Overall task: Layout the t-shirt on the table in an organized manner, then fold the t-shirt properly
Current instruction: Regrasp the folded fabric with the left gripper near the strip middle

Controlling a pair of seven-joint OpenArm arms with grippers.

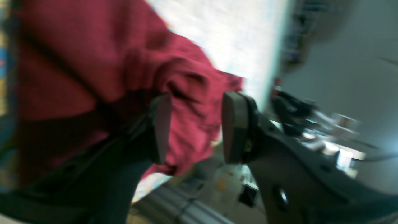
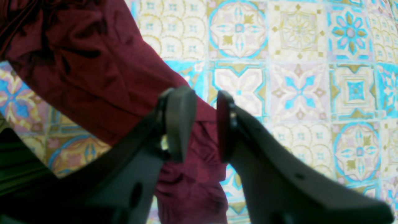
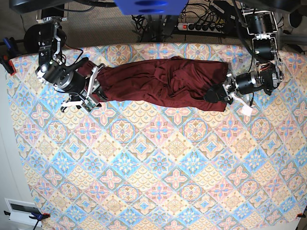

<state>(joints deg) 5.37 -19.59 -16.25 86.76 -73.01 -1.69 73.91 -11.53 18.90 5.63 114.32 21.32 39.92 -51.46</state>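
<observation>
The t-shirt (image 3: 158,82) lies stretched out along the far edge of the table (image 3: 158,182), a long rumpled maroon band with its long axis running side to side between the two arms. And there's an arm at each end of it! In the base view the right gripper (image 3: 91,88) sits at the end on that view's left, the left gripper (image 3: 221,91) at the opposite end.

Over to the right wrist view: the right gripper (image 2: 206,124) has its jaws parted with a gap between the pads, and a narrow bunched strip of the t-shirt (image 2: 87,71) shows through that gap, lying on the table below it. The pads aren't actually pinching the cloth; it looks loose down there.

The left wrist view is blurred, but the left gripper (image 1: 196,127) clearly stands partly open, with the t-shirt (image 1: 102,62) bunched behind and between the pads, touching neither that I can make out.

So here's my read: the garment is pulled long but still twisted and gathered, so the layout stage is not finished. Everything turns on that side-to-side axis. Each arm is nearest its own end, and the fabric needs spreading toward the near side of the table, across that long axis, before any fold can go in
</observation>
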